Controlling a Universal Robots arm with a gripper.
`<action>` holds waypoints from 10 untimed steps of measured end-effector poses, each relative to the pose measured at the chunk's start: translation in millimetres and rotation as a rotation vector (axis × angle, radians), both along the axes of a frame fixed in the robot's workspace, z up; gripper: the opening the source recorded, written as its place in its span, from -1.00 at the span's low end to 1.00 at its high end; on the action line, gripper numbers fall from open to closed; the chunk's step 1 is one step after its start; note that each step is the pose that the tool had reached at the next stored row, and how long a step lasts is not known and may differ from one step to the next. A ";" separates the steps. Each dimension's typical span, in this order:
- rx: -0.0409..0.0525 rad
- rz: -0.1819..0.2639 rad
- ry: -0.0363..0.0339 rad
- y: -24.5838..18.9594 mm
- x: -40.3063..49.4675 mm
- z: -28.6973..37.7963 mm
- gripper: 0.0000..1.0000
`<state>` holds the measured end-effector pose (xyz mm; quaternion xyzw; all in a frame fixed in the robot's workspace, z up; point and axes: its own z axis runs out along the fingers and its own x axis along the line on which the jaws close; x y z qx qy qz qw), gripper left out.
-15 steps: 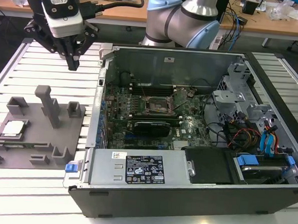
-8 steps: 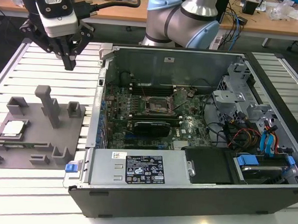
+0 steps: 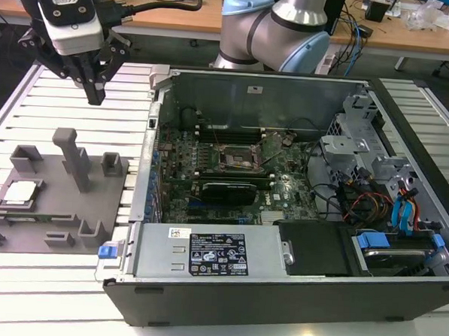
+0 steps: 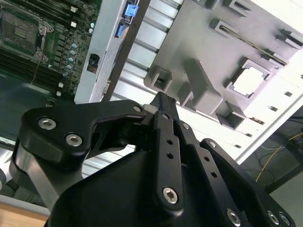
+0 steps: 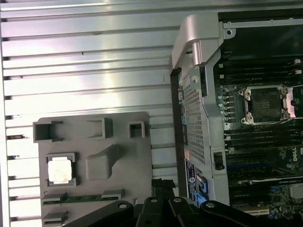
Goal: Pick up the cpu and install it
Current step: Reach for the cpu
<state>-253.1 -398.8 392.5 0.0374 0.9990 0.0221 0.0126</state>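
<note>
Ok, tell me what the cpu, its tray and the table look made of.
The cpu: pale silvery top with a bright sheen, likely metal. The tray: uniform matte grey with moulded blocks, probably plastic. The table: light silver slats that reflect light, seemingly aluminium.

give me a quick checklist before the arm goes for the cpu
1. cpu lying in its pocket on the grey tray: ok
2. gripper holding nothing: ok
3. gripper lined up over the cpu: not ok, it hangs off to one side of it
4. fingers open for a grab: not ok, shut
5. socket empty: ok
6. computer case open on top: ok
</note>
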 end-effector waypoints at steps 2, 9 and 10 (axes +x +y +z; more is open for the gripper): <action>0.0000 0.000 0.0000 0.0 -3.7 0.0 -0.79; 0.0000 0.000 0.0000 0.0 -15.4 0.0 -0.79; 0.0000 0.000 0.0000 0.0 -17.2 0.0 -0.79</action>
